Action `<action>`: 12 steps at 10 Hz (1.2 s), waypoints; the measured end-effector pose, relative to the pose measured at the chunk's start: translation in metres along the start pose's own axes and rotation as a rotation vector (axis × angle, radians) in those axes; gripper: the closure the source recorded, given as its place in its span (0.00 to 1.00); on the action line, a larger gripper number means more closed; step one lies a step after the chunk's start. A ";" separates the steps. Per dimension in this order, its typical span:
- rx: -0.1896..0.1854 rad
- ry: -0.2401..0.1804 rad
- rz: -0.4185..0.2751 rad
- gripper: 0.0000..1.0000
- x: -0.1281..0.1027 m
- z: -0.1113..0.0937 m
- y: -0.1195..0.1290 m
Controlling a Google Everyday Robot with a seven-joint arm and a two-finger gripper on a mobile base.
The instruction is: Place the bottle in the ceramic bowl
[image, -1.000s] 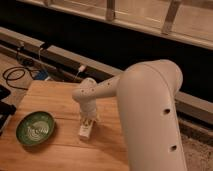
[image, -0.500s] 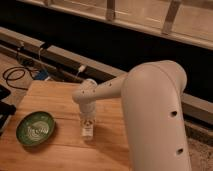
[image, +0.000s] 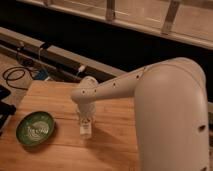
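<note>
Near the middle of the desk, one bottle stands upright, white, its label too faint to read. Its upper part sits inside the gripper, whose jaws are drawn in against it and have hold of it. Only the bottle's lower half shows clear of them. Whether its base touches the wood or hangs just above cannot be told. A shadow falls to its right.

One bowl lies on the desk, well apart from the bottle, toward the left edge of the view. It is green and round, with a pale swirl inside, and nothing is in it.

One white arm reaches in from the right. Its bulky near section fills the lower right corner and hides that part of the desk. Behind the desk, a loop of cable lies at the far left. A dark object at the left edge is cut off.
</note>
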 end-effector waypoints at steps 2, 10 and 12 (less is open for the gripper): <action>0.004 -0.059 -0.083 1.00 -0.004 -0.044 0.025; -0.081 -0.095 -0.602 0.97 0.007 -0.080 0.228; -0.081 -0.096 -0.608 0.91 0.007 -0.079 0.229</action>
